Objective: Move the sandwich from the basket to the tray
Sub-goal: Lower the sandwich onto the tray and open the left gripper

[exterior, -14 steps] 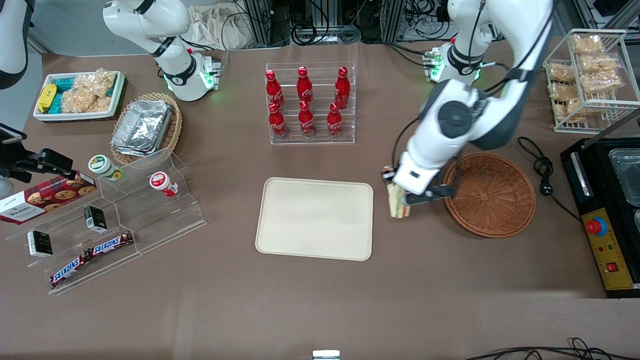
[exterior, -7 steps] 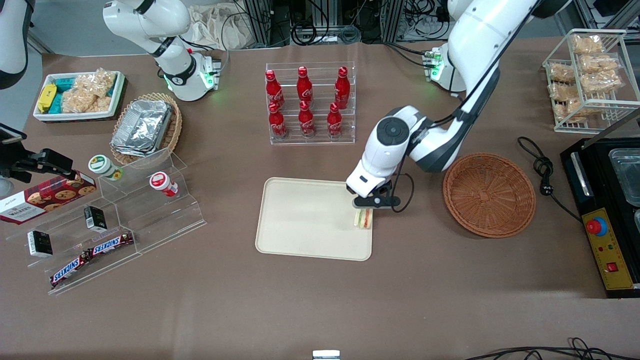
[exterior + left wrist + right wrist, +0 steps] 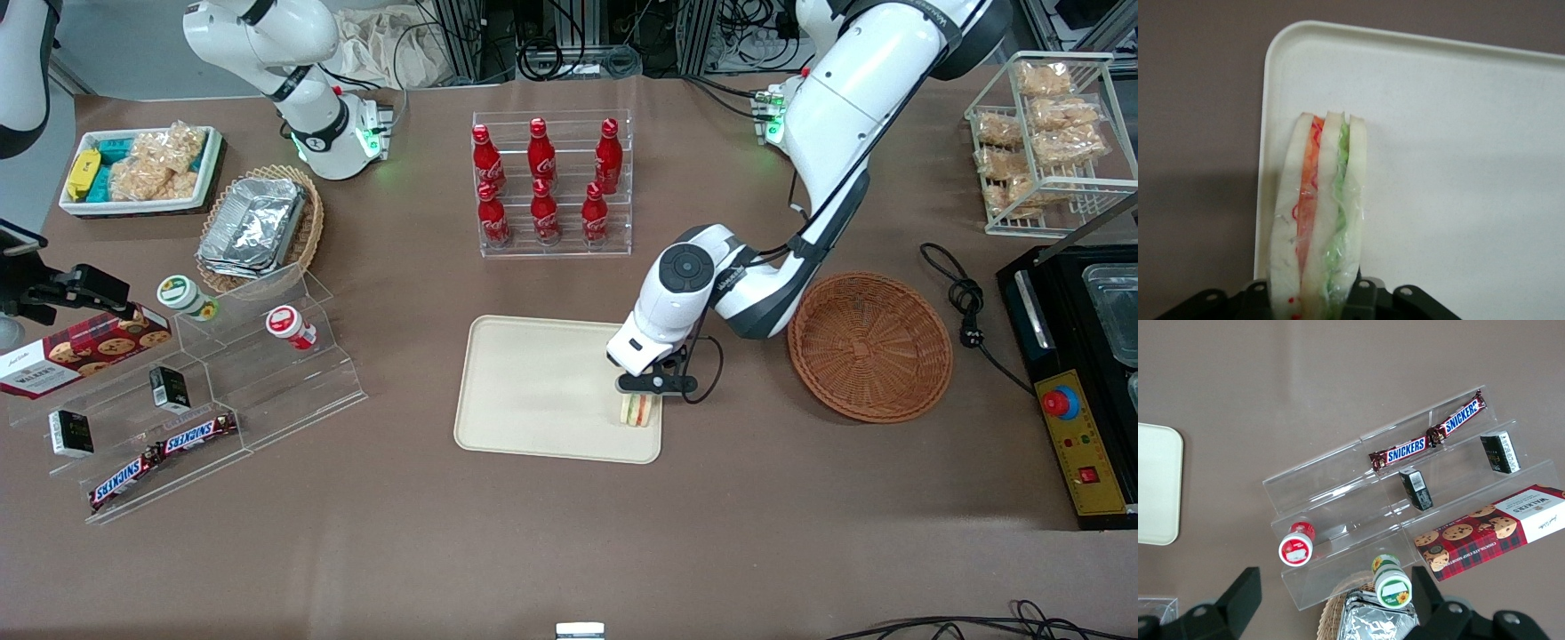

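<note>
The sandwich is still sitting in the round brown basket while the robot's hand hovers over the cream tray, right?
Not quite. The basket holds nothing; the sandwich is being released by the hand onto the cream tray, near the tray edge closest to the basket. The front view shows this, and the left wrist view shows the sandwich on the tray near its corner.

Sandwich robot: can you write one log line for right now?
gripper: opening to release sandwich | sandwich: on tray by edge nearest basket | basket: empty
</note>
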